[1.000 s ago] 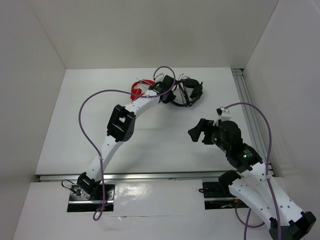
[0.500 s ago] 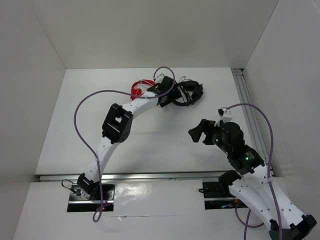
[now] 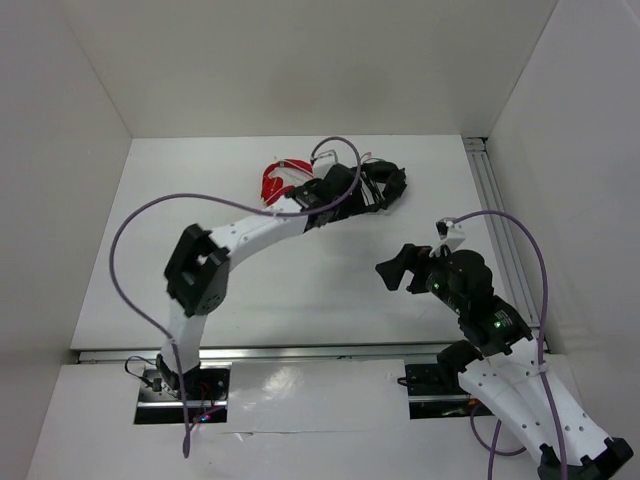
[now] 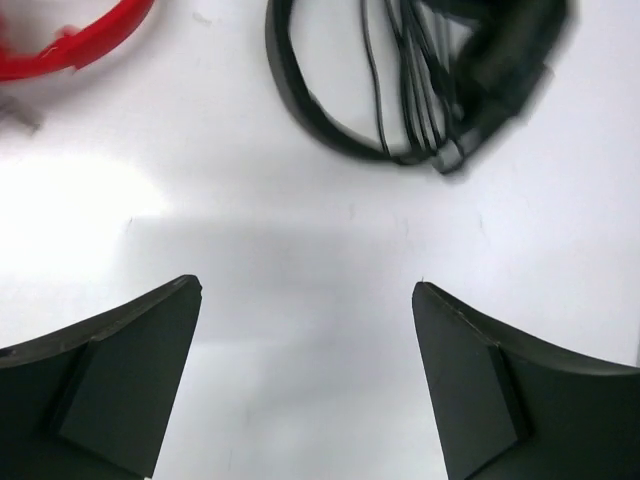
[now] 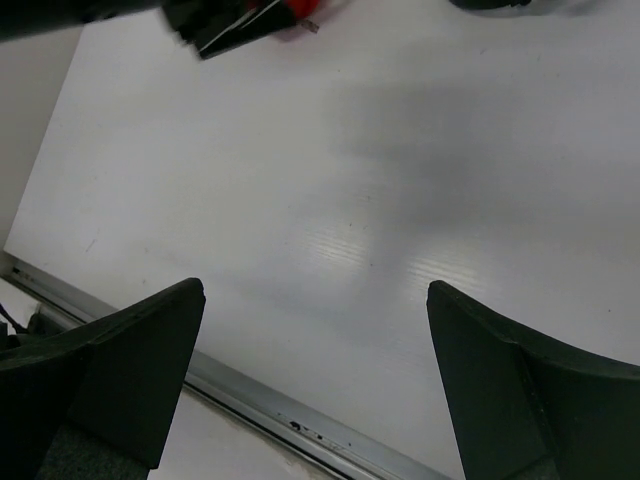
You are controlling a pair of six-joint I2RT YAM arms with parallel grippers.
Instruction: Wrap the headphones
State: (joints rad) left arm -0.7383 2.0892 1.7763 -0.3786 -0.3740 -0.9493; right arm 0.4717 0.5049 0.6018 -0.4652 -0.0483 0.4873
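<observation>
headphones (image 3: 385, 180): table (image 3: 300, 290) 12 o'clock, red headphones (image 3: 280, 180) at their 9 | cable (image 4: 400, 90): several gathered strands, wrap seemingly near done, end unverifiable | left gripper (image 3: 345, 190): jaws apart, empty, beside headset | right gripper (image 3: 395, 268): apart, empty, 4 o'clock

No text, label, brand, number or sign can be read in any of the views. The headphones (image 4: 505, 45) are seen dark and blurred, so no marking can be made out on them. The red headphones (image 4: 85, 42) are cut off at the edge of the left wrist view, and nothing legible is shown on them.
</observation>
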